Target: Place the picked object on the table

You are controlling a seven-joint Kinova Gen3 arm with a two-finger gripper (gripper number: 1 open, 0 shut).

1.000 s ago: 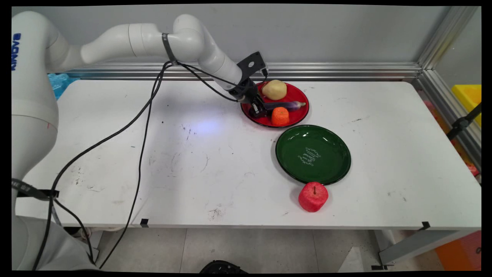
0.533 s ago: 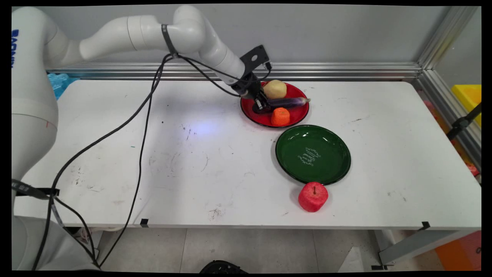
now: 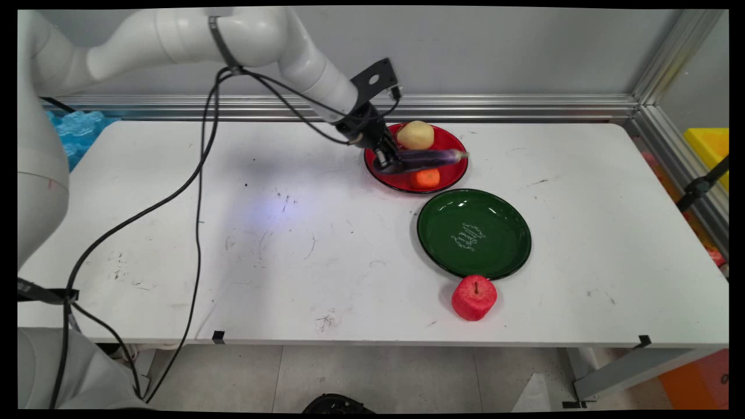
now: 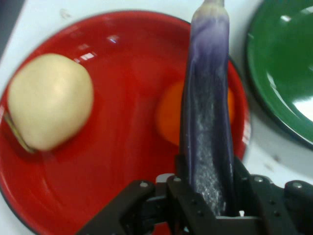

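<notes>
Bench (image 3: 174,262) white. Green plate (image 3: 474,234) right of centre, apple (image 3: 474,297) just near of it. Red plate (image 3: 447,173) further back holds potato (image 3: 415,134) at its far side and an orange piece (image 3: 426,178) at its near side. Pincer (image 3: 389,164) clenched on left end of eggplant (image 3: 428,157), held above red plate over the orange piece. Eggplant's long axis runs left-right, roughly level, free tip pointing right.

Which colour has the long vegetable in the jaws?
Purple, paler at its tip; the eggplant shows best in the hand view.
</notes>
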